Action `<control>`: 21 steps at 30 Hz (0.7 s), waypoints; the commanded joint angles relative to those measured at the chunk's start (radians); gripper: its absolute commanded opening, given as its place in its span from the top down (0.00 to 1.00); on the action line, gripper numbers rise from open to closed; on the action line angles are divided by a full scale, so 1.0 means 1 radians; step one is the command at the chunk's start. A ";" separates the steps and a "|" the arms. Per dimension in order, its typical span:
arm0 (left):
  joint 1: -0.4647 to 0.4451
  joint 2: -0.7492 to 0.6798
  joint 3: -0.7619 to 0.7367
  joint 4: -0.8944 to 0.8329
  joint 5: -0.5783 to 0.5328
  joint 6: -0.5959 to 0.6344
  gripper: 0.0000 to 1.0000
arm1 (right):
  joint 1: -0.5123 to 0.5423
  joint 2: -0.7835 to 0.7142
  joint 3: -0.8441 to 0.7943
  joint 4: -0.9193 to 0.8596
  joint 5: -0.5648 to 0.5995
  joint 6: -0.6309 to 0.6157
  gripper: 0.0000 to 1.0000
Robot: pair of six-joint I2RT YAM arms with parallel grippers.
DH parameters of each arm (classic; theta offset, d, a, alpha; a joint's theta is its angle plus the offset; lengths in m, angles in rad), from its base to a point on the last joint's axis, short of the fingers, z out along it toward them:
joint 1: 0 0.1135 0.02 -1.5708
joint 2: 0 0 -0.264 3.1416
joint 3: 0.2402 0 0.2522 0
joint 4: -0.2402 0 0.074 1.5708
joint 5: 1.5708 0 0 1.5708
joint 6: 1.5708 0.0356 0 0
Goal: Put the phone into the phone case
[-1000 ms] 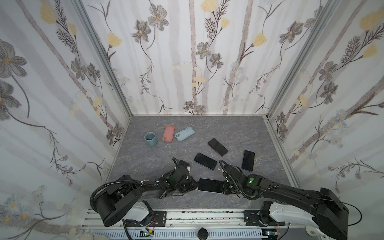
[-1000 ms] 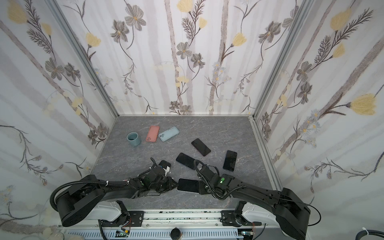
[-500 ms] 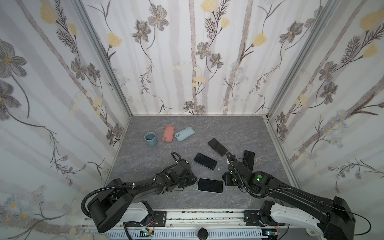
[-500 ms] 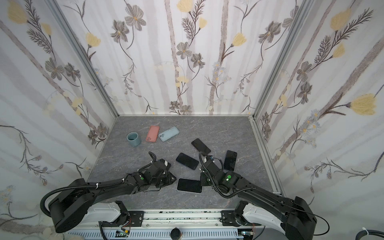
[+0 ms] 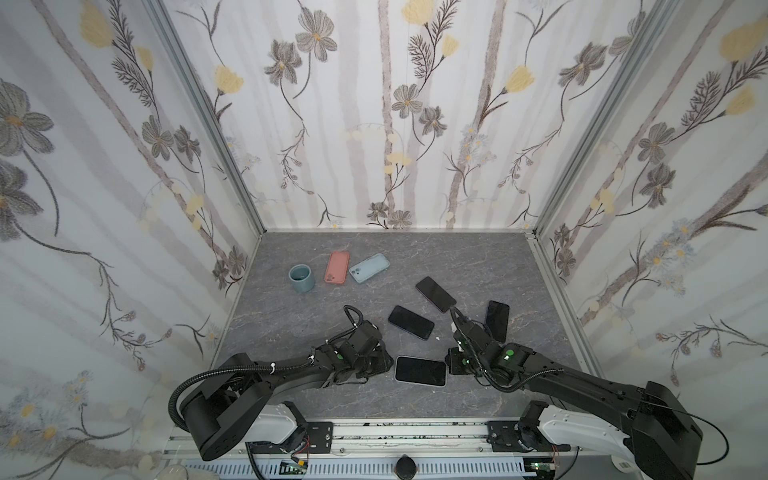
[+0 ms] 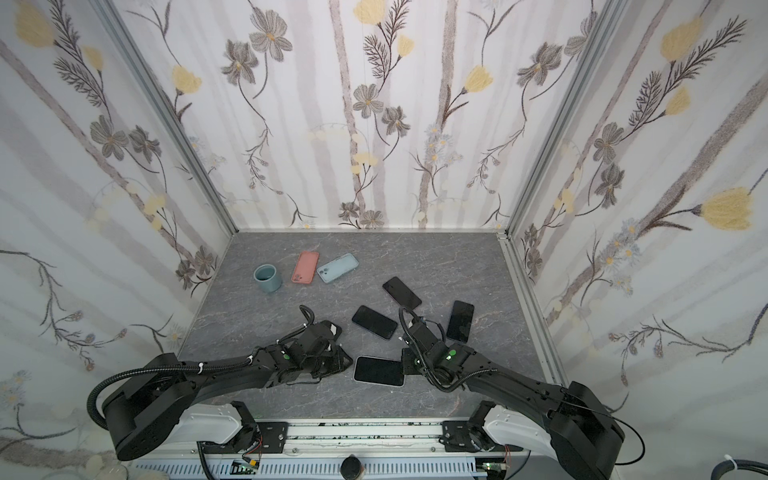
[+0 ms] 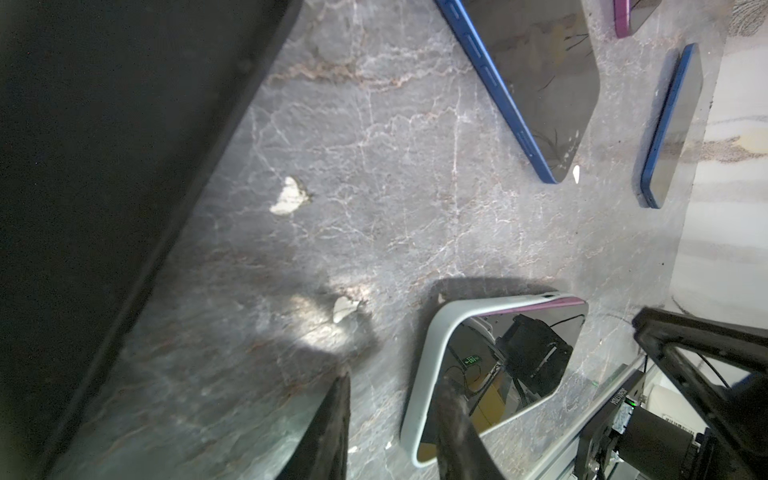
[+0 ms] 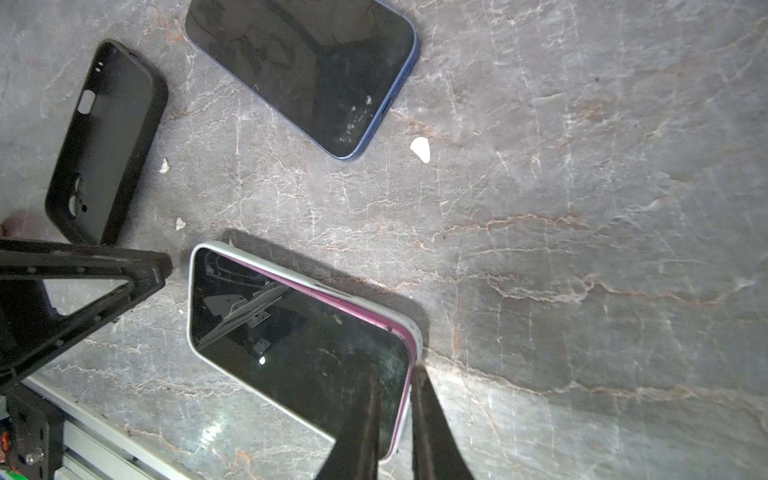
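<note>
In both top views the phone (image 5: 420,371) (image 6: 379,371) lies flat and screen up, close to the bench's front edge and about midway along it. My left claw (image 5: 387,363) is at one short end and my right claw (image 5: 452,365) at the other. A teal cup (image 5: 302,278), a salmon case (image 5: 336,267) and a pale blue case (image 5: 369,268) sit toward the back edge, left of the middle.

In my left wrist view, my left claw (image 7: 392,378) stands open with the pale case's end rim between the jaws. One finger (image 7: 451,415) crosses the end of the pale phone case (image 7: 426,365) that the phone sits in.

In my right wrist view, my right claw (image 8: 395,374) has its jaws nearly together astride the case's end rim, one finger over the glass and one outside. Whether they actually pinch it I cannot tell. The phone's purple side stands proud of the rim along the long edge farther from the front rail, so I judge that edge unseated. An empty black case (image 8: 104,137) and a blue phone (image 8: 307,70) lie beyond.

The phone should be stiff, dense and slick on its glass, and the case's lip soft and springy. I would hold it by the ends and press at the corners, not on the screen.

The bench (image 8: 582,208) is hard, grey and veined like stone, dotted with white chips (image 8: 420,148). Flowered walls close three sides.
</note>
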 commanded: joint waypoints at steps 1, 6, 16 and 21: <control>0.002 0.016 0.002 0.050 0.024 -0.021 0.66 | 0.001 0.037 0.012 0.025 -0.038 -0.030 0.83; 0.002 0.040 0.005 0.083 0.047 -0.032 0.66 | 0.001 0.073 0.017 0.018 -0.049 -0.044 0.84; 0.000 0.074 0.012 0.096 0.064 -0.027 0.67 | 0.001 0.089 0.011 0.012 -0.039 -0.054 0.89; 0.000 0.097 0.012 0.107 0.084 -0.030 0.68 | 0.000 0.102 0.011 0.009 -0.043 -0.056 0.89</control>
